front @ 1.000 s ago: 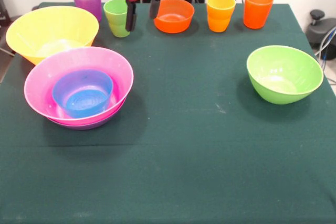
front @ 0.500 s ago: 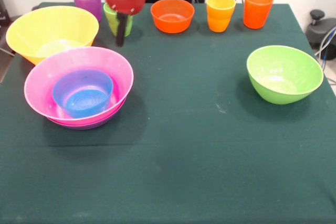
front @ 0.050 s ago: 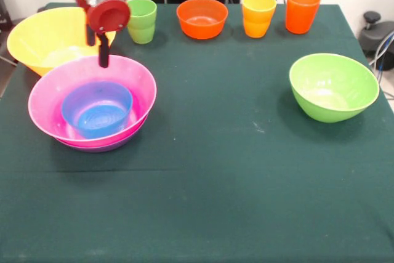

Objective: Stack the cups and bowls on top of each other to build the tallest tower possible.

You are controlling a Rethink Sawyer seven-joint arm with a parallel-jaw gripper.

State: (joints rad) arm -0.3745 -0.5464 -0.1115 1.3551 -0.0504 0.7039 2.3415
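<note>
Currently the gripper (front @ 0.050 s ago: 102, 53) hangs over the far rim of the pink bowl (front @ 0.050 s ago: 134, 87); finger state cannot be determined. Inside that bowl sits the blue bowl (front @ 0.050 s ago: 97, 109); behind it, the yellow bowl (front @ 0.050 s ago: 46, 34).

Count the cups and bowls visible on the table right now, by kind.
Bowls: 6 - yellow bowl, pink bowl, blue bowl, purple bowl, orange bowl, light green bowl
Cups: 3 - light green cup, yellow-orange cup, orange cup
Total: 9
</note>
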